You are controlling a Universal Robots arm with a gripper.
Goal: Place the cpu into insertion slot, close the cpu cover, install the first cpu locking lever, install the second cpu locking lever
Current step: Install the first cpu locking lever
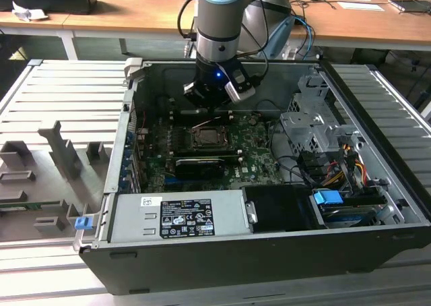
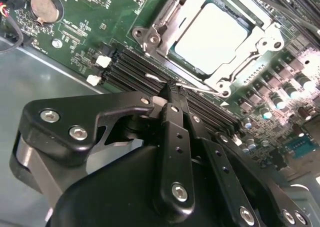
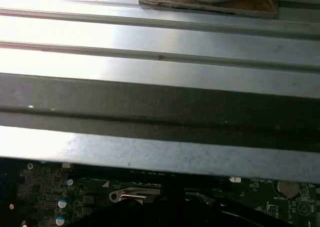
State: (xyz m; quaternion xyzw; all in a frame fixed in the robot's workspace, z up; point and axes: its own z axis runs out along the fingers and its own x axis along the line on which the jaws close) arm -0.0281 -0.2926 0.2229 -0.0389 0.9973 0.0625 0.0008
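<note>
Second wrist view puts the cpu [image 2: 212,34] in the upper middle of the frame, a pale square lying flat inside the insertion slot [image 2: 176,56], so I judge step 1 of 4 done. The cpu cover [image 2: 245,62] looks folded down around it, its silver frame bordering the chip on all sides with the chip showing through the window, so step 2 appears done as well, though I cannot tell whether it sits fully flush.

My gripper [image 2: 172,91] sits at the centre of that frame with its fingers [image 2: 174,99] drawn narrow together, the tips at a thin silver locking lever [image 2: 165,80] that runs along the near edge of the socket. I am not pinching the wire; whether I am pressing against it I cannot tell. My reading is that the lever work is under way, and neither of the 2 levers can be called latched from what shows.

Exterior view shows my gripper [image 1: 214,98] low inside the open computer case [image 1: 377,218], just above the socket [image 1: 212,137] at the middle of the green motherboard [image 1: 256,159].
</note>
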